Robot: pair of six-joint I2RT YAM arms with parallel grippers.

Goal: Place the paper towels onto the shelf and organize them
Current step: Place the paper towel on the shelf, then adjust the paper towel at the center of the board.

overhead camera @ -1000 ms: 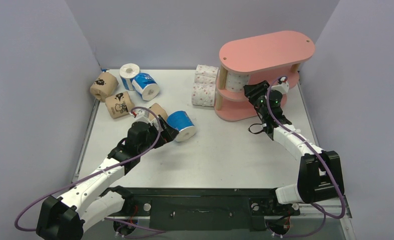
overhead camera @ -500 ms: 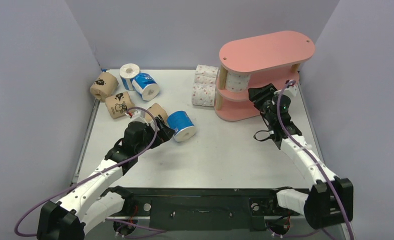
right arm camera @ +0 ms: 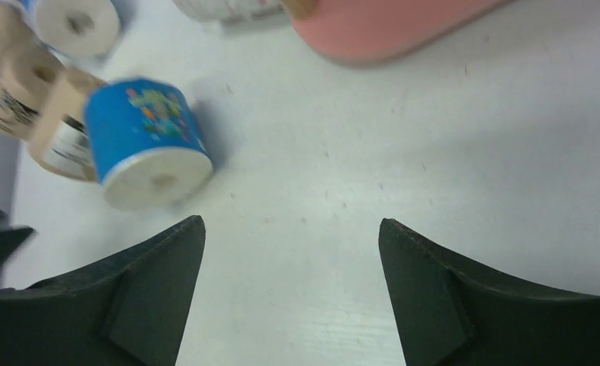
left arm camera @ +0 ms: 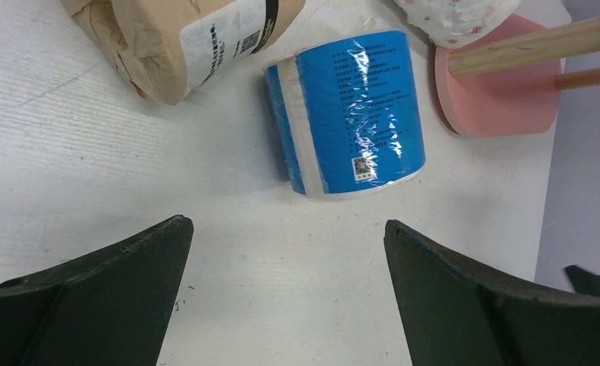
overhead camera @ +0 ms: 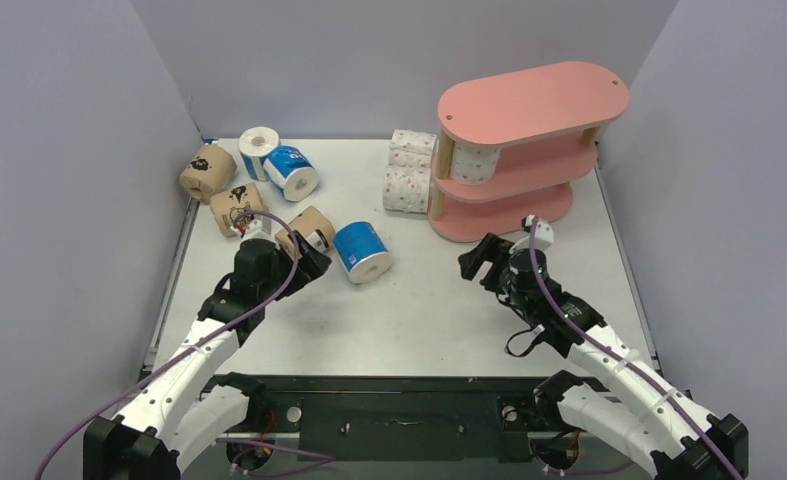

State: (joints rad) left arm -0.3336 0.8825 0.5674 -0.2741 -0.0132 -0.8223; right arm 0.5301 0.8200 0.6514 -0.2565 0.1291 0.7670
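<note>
The pink shelf stands at the back right, with one white pink-dotted roll on its middle tier. More dotted rolls are stacked on the table against its left side. A blue roll lies mid-table next to a brown roll. My left gripper is open and empty, just left of them. In the left wrist view the blue roll lies ahead of the open gripper. My right gripper is open and empty in front of the shelf, and its wrist view shows the blue roll to the left of the gripper.
Two brown rolls, a blue roll and a roll showing its white end lie at the back left. Grey walls enclose the table on three sides. The shelf base is ahead of the right gripper.
My right arm has pulled out of the shelf and swung forward and left to the table in front of it. My left gripper has drawn back a little from the blue roll.
</note>
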